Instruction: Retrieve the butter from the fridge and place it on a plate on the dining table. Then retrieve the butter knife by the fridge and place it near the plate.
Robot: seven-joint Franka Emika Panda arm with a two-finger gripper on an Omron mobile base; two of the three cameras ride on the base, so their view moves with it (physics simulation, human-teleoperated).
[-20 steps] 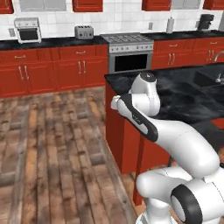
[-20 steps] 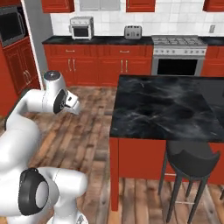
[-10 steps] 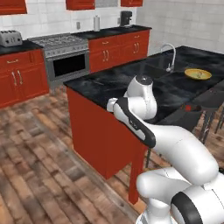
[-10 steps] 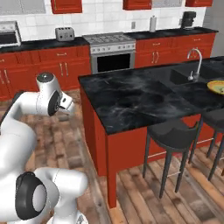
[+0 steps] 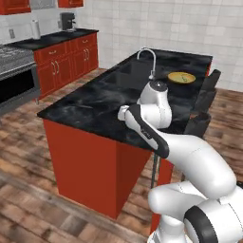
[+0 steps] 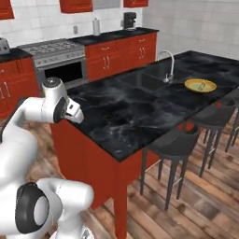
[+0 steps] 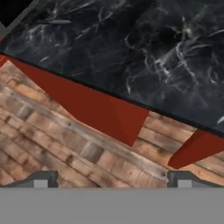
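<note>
Where the wood floor [image 7: 65, 144] meets its red base, the dining table [image 6: 130, 116] carries the plate [image 6: 200, 85] at its far end beside the tap [image 6: 169, 65]; the gripper [image 7: 111, 180] hangs empty, jaws spread.

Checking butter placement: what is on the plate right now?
The plate on the dining table looks bare apart from faint specks at its centre; no butter stick is visible. The far rim's inside is too small to judge.
</note>
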